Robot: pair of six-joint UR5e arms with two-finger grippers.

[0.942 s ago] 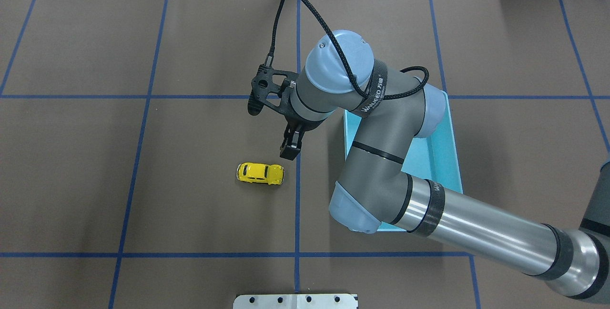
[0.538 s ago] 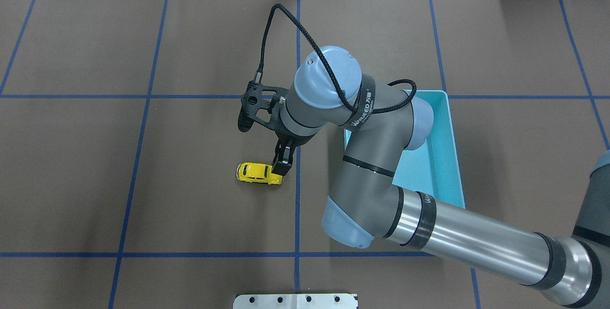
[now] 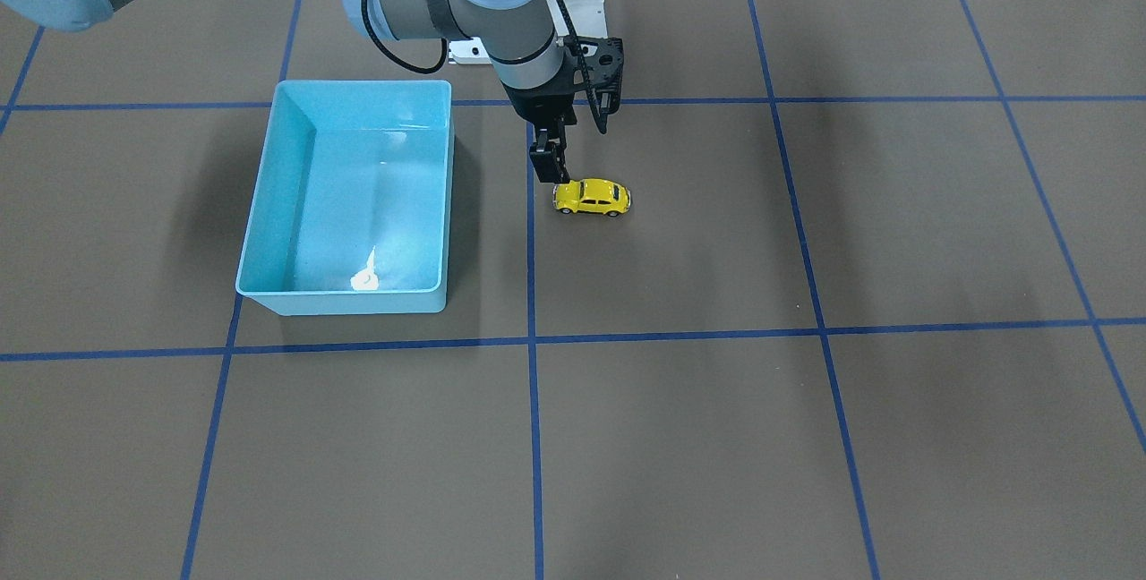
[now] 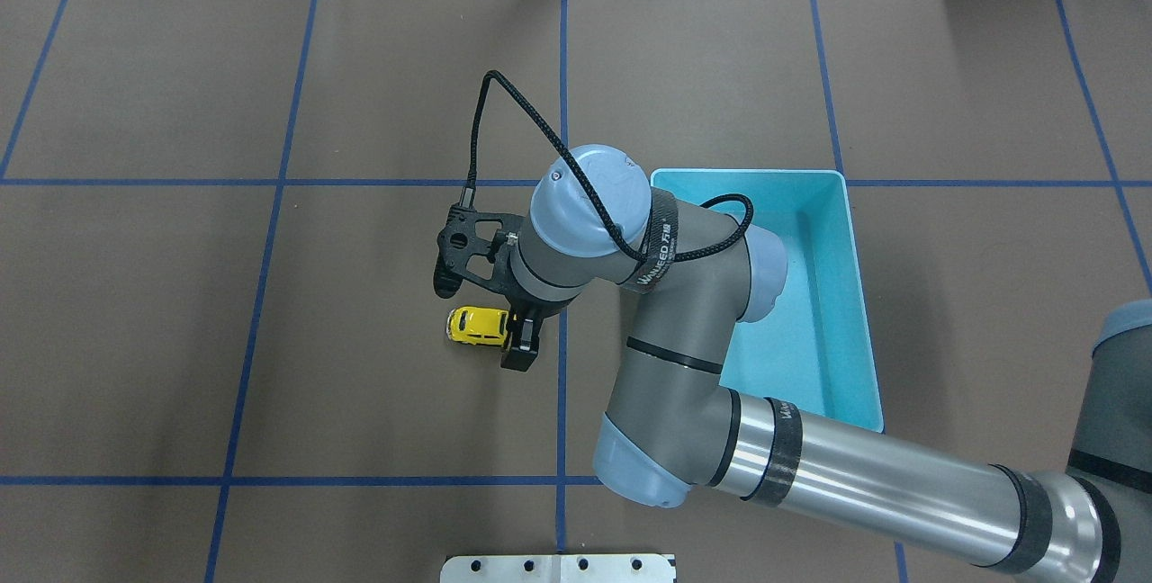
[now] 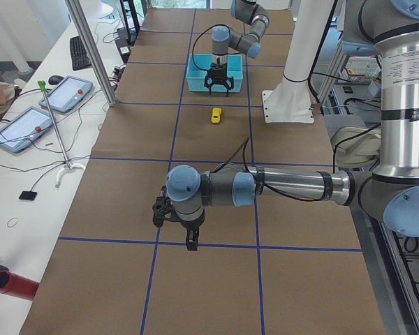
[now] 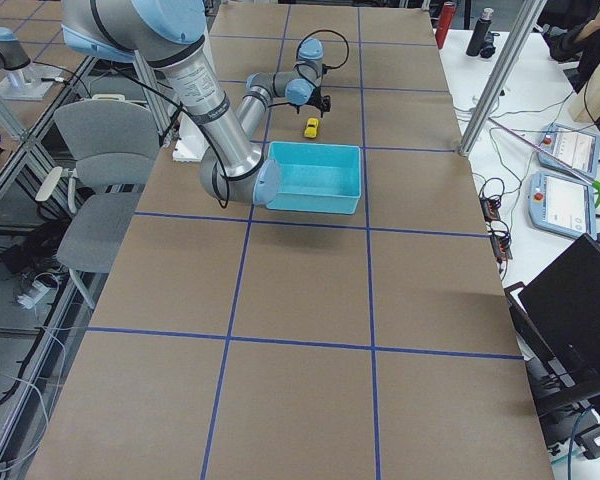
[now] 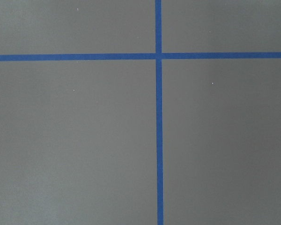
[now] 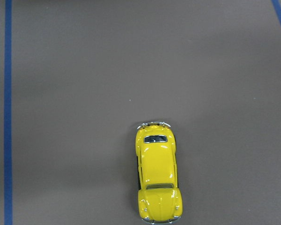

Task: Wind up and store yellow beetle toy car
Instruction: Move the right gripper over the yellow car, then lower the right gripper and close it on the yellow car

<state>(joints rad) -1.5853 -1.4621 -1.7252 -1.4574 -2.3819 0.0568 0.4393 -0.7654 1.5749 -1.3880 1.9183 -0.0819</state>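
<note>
The yellow beetle toy car point(image 4: 474, 324) sits on its wheels on the brown worktop point(image 4: 360, 403). Seen from overhead, it is at 9 o'clock from the light blue bin point(image 4: 774, 174), apart from it and just beside a blue line point(image 4: 562, 367). The right pincer point(image 4: 520, 347) hangs over the end of the car nearest the bin. Its fingers are spread apart and it holds nothing. The left pincer point(image 5: 190, 243) hangs high, well apart from the car. I cannot tell how far open it is.
</note>
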